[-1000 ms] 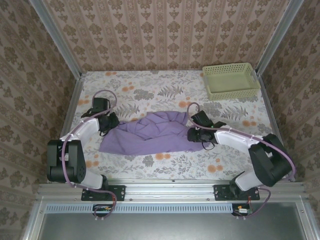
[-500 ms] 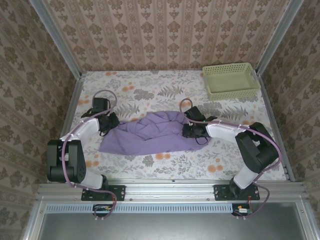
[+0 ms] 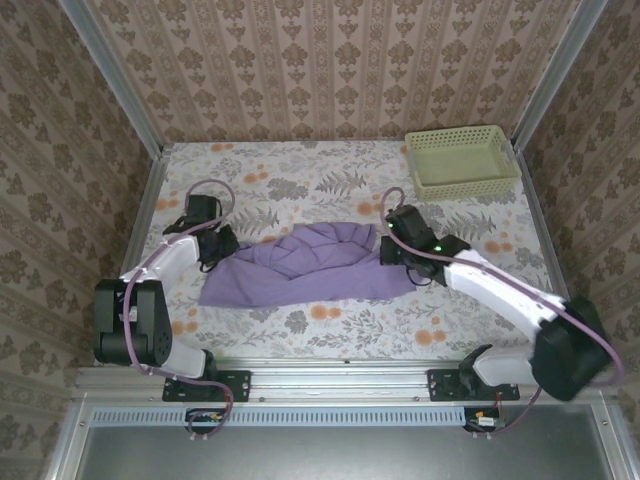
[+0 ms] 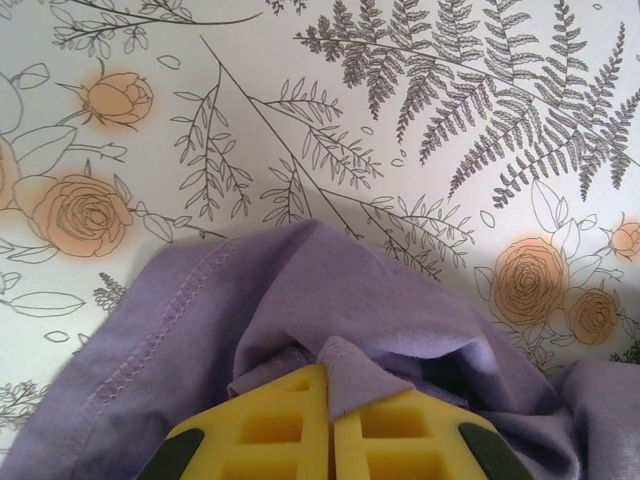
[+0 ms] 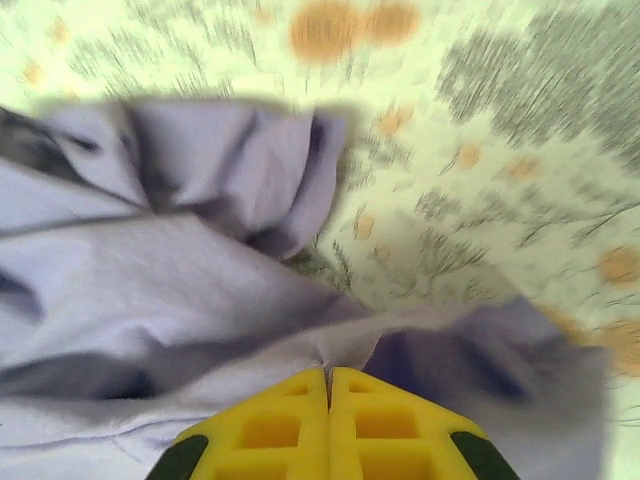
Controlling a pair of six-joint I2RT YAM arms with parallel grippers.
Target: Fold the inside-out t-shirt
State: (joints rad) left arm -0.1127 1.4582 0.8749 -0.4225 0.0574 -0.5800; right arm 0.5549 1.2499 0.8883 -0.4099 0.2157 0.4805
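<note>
Item 1: inside-out t-shirt [image 3: 310, 265], plain lavender. We find it bunched in a long, rumpled band across the middle of the worktop [image 3: 300, 180], which has a floral print. It lies between the two arms, nearer the front edge than the back. In the left wrist view the shirt [image 4: 300, 290] shows an exposed seam [image 4: 150, 340] running along one fold.

Item 2: left gripper [image 3: 222, 247], at the shirt's left end. Close up, we see the left gripper [image 4: 328, 375] with its yellow pads pressed together on a small fold of the fabric.

Item 3: right gripper [image 3: 388, 250], at the shirt's right end. The wrist picture is blurred, but the right gripper [image 5: 328, 372] has its pads together, pinching the cloth [image 5: 150, 280] at their tips.

Item 4: pale green mesh basket [image 3: 463, 160], at the far right corner, well apart from the shirt.
</note>
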